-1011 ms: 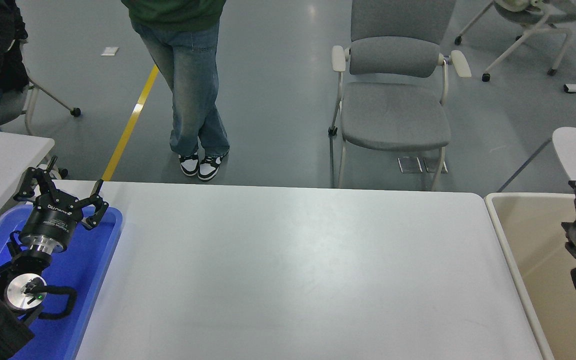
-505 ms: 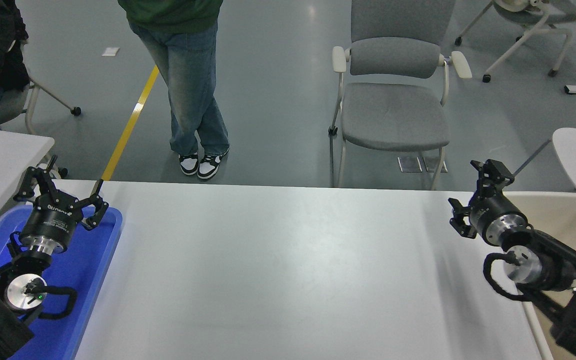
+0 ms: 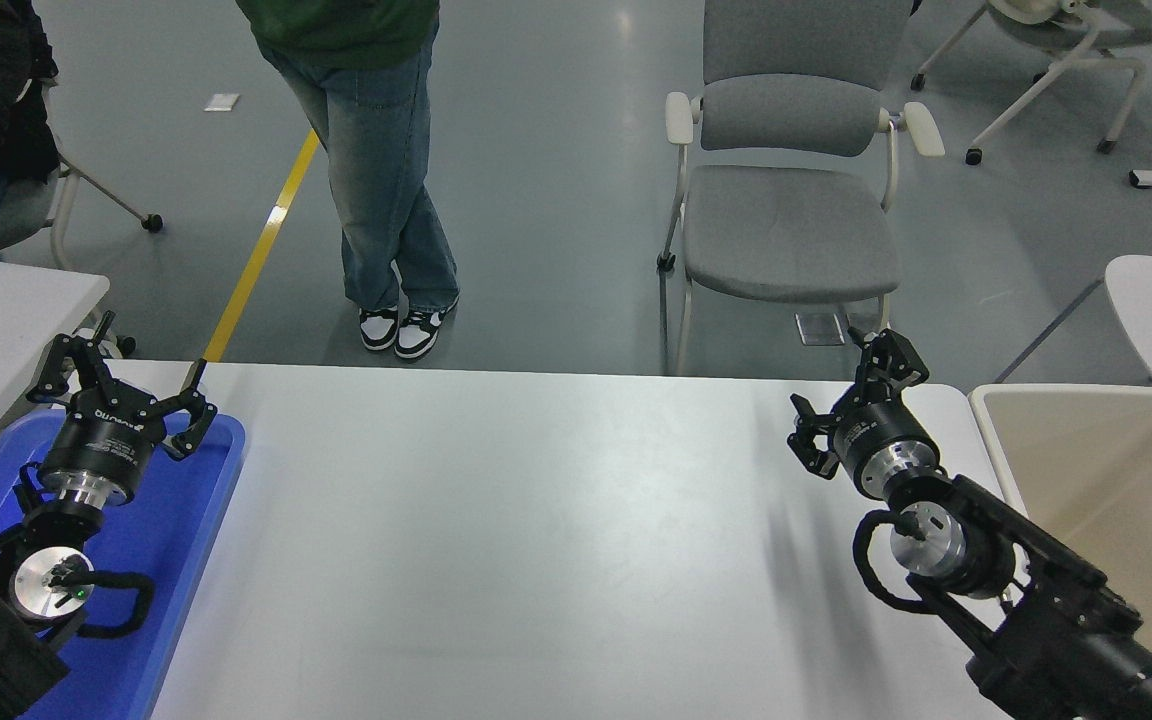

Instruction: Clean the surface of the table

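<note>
Right pincer (image 3: 851, 385) hangs empty, fingers spread, over the worktop (image 3: 536, 540) near its far right corner, guessing to start cleaning there.

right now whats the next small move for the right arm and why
Probably pause or pull back rather than reach further. The right pincer is open and empty above the far right corner of the table surface, which shows no visible item or spill to clear. The beige bin sits just to its right. The left pincer is parked open over the blue tray.
</note>
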